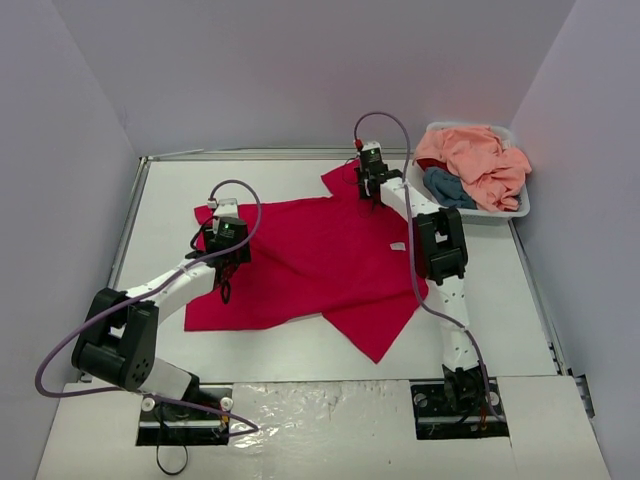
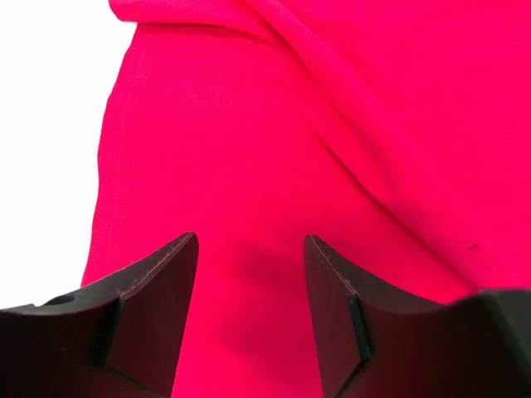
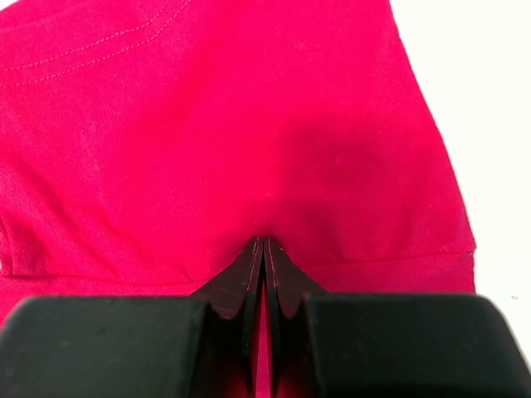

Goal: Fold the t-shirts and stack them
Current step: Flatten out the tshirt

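Toward the back, we find the right end effector [image 3: 264, 242] pressed together on a pinch of the red t-shirt [image 1: 310, 260], at the sleeve nearest the basket [image 1: 492, 213]. The left end effector [image 2: 249, 240] is spread, poised over the shirt's edge farthest from the basket. The shirt lies open but creased on the counter [image 1: 280, 345] beside the basket, which holds the peach t-shirt [image 1: 480, 160] and the teal t-shirt [image 1: 445, 188]. We judge the step to be flattening before the first fold. Next, we would close the left end effector on cloth, then tension both sides.
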Available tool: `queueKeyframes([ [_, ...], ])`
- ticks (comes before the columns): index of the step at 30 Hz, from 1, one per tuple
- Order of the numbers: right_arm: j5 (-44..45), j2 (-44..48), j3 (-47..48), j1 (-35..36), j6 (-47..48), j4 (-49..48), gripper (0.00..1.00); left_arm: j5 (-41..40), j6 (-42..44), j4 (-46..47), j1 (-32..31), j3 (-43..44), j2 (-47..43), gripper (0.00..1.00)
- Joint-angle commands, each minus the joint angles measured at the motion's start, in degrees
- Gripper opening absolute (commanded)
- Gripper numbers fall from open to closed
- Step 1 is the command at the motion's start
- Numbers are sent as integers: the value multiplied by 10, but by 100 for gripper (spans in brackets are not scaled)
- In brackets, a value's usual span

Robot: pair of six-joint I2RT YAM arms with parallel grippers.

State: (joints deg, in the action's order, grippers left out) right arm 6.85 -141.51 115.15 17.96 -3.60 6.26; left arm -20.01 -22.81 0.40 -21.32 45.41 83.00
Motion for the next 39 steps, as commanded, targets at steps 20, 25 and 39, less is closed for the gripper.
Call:
queueKeyframes([
  [20,30,-104,154,-77,-93,78,0,-30,6,5,-6,14,13,53],
  [25,3,-119,185,-82,-102,81,0,-30,6,5,-9,20,22,53],
  [39,-57,-91,201,-78,-94,78,0,-36,5,6,-15,23,24,53],
])
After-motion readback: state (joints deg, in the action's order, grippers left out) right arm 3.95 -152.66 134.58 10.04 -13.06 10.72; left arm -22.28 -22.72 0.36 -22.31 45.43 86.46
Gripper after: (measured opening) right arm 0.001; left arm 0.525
